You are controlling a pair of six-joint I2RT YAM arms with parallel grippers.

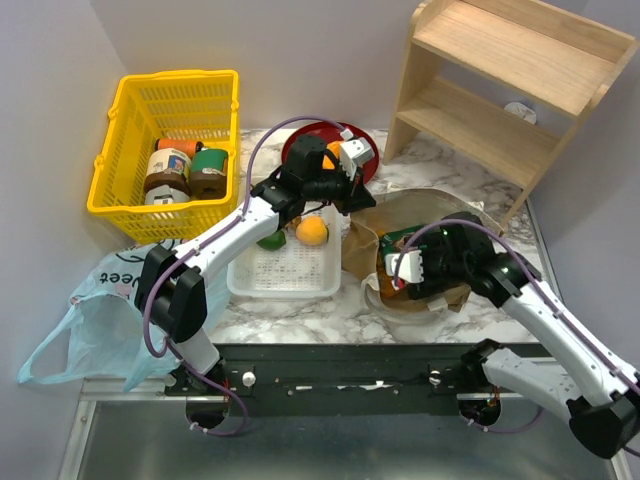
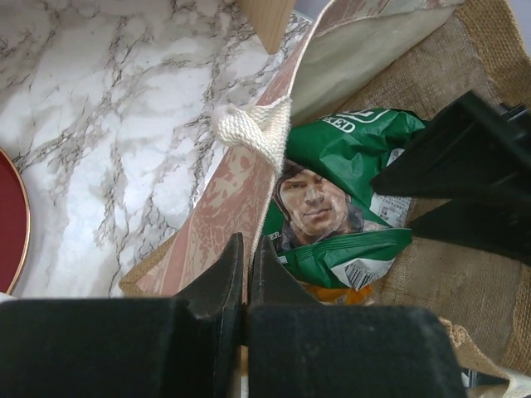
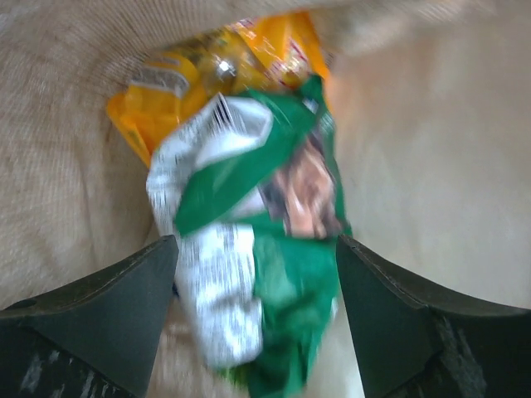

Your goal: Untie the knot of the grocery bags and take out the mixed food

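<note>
The left tool (image 2: 246,253) is clenched on the stiff printed rim of the brown bag (image 2: 224,207), near its braided white rope handle (image 2: 257,128), on the marbled counter (image 2: 108,124). Inside the coarse, woven-looking lining, a crinkled glossy green crisp bag (image 3: 282,274) is seen lying against a yellow-orange snack packet (image 3: 182,83). The right tool (image 3: 255,249) is spread wide, one dark finger at either side of the crisp bag, nothing gripped.

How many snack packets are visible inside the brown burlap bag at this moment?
2. A green plastic crisp bag lies uppermost in the brown burlap bag; a yellow-orange snack packet lies partly beneath it. Others may be hidden below.
</note>
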